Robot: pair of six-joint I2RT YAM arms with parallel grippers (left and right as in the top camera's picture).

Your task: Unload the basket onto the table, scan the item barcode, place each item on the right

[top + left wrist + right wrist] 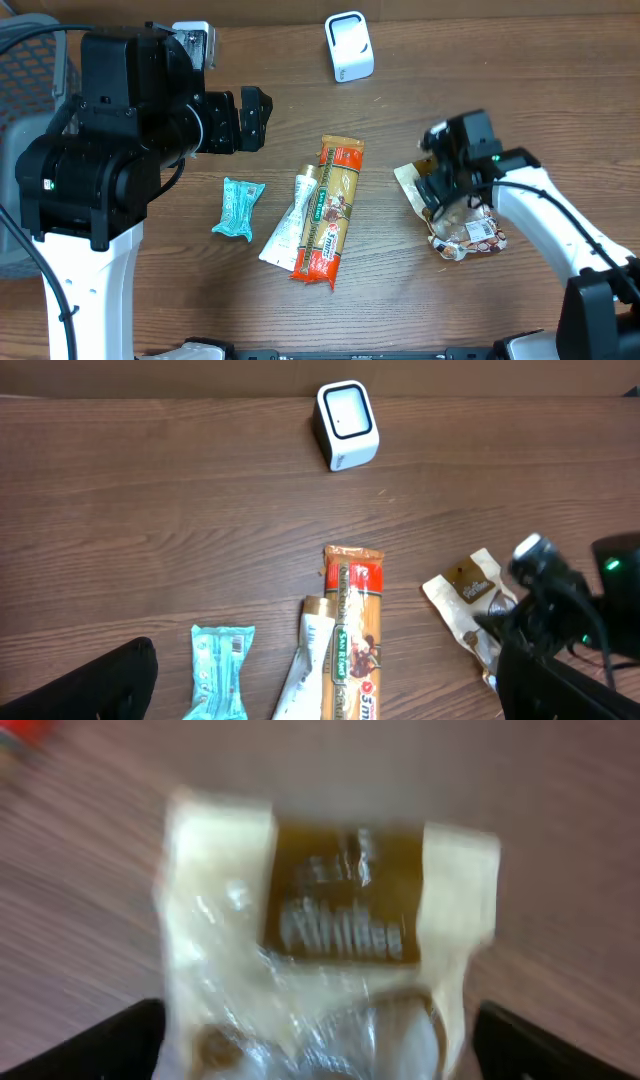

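Looks like a robotics lab bench staged as a shop checkout. Seen overhead: wood-grain table (480,60) with two white-and-black arms, left arm (100,150) and right arm (545,215), plus loose black cable (68,325) by the left base. Placed at the far edge: small white scanner (349,46). Laid out mid-table like retail stock: teal snack pack (238,207), white tube (290,225), long orange pack (332,212), clear bag (468,235) with printed label. Noted plain brown backdrop (150,375) behind table. Cannot tell room or building beyond that.
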